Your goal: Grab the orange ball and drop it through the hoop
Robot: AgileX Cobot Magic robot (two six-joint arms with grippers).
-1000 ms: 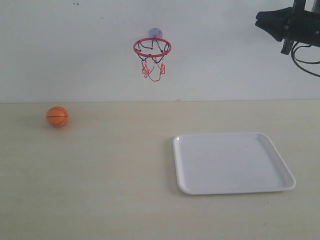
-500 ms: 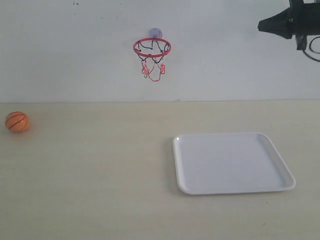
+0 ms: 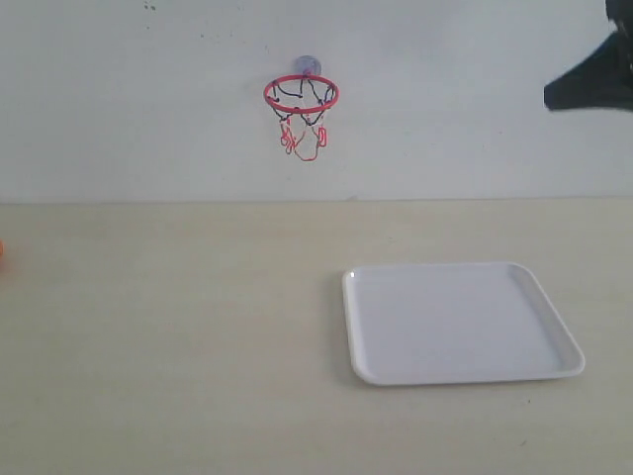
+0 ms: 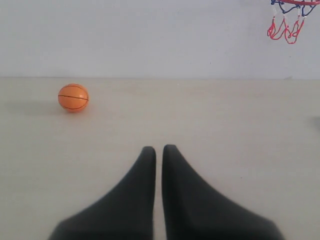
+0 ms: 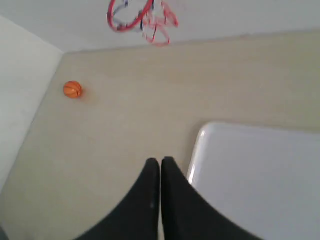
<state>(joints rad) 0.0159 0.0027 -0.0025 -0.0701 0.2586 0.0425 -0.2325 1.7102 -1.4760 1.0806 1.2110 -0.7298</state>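
The orange ball [image 4: 73, 97] lies on the table near the back wall, well ahead of my left gripper [image 4: 159, 149], whose fingers are shut with nothing between them. In the exterior view only a sliver of the ball [image 3: 2, 249] shows at the far left edge. The right wrist view shows the same ball [image 5: 73, 89] far off. The hoop [image 3: 301, 95] with its red ring and string net hangs on the wall by its suction cup. My right gripper [image 5: 160, 161] is shut and empty, held high at the upper right [image 3: 586, 89].
A white tray [image 3: 368, 368] rests on the table right of centre, below and right of the hoop. The beige table meets the white wall at the back. In the right wrist view the tray's rim [image 5: 196, 150] sits beside the fingertips.
The ball has rolled left across the table, from left of centre to the exterior view's left edge. The right arm has drawn back to the right and slightly lower.
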